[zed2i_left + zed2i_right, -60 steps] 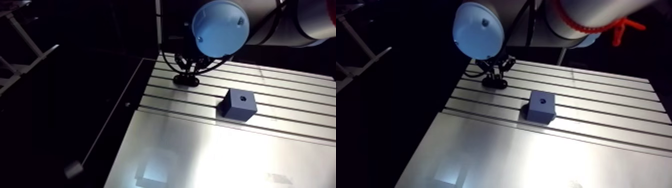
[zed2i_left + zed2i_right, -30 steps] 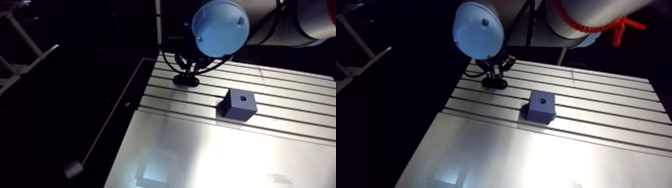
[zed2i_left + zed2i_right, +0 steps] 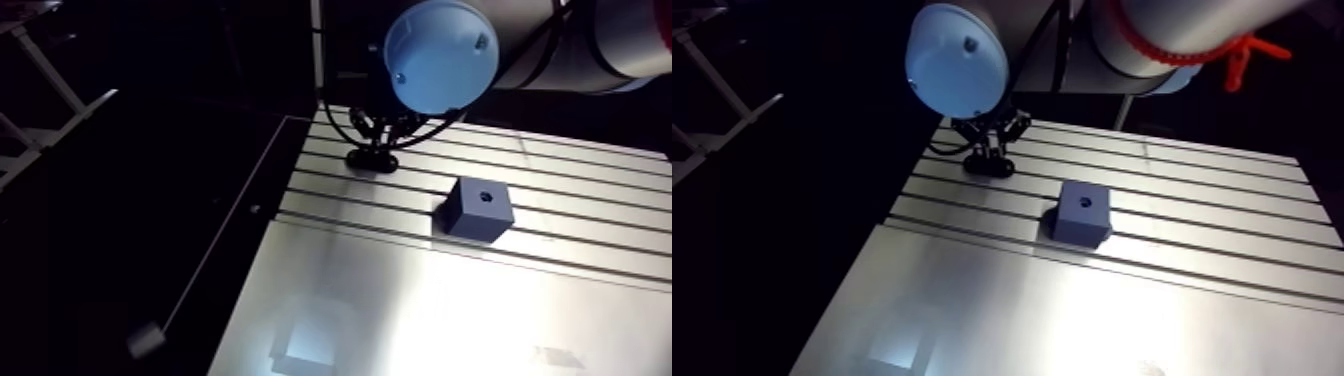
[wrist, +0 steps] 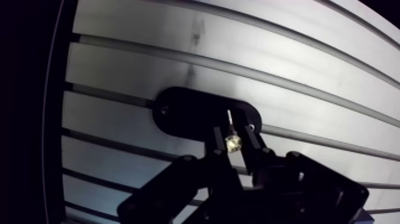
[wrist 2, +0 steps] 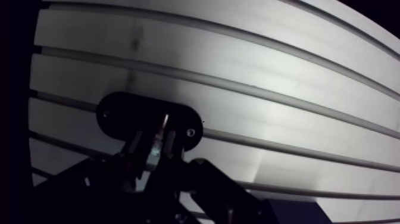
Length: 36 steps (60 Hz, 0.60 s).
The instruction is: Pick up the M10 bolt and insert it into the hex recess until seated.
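Wrist view: end effector [image 4: 233, 140] narrow, pinching the M10 bolt [image 4: 233, 143] at the black holder [image 4: 184, 110] on the counter [image 3: 400, 300]. Risk: the slim fingertip grip may let the bolt tilt on lifting, then jam at the hex recess [image 3: 485, 196] of the block [image 3: 478, 215], which stands well apart.

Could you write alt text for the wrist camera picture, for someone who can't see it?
A dark robot gripper pinches a small shiny bolt at its tip, just above a black oval plate. The plate lies on a pale metal table crossed by long grooves.
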Each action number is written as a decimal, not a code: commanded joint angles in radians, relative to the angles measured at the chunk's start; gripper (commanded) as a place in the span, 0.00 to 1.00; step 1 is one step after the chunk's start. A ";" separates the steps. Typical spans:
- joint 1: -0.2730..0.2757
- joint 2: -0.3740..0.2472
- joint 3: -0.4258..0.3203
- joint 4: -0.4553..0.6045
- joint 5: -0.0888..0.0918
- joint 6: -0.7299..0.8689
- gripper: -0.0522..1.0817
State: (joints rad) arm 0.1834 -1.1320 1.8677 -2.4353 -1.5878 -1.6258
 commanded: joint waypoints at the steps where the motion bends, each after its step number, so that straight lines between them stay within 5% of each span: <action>1: -0.001 -0.004 0.000 0.000 0.001 -0.006 0.70; 36: -0.011 -0.061 -0.041 0.043 0.004 -0.023 0.73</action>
State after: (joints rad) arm 0.1787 -1.1632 1.8463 -2.4224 -1.5838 -1.6386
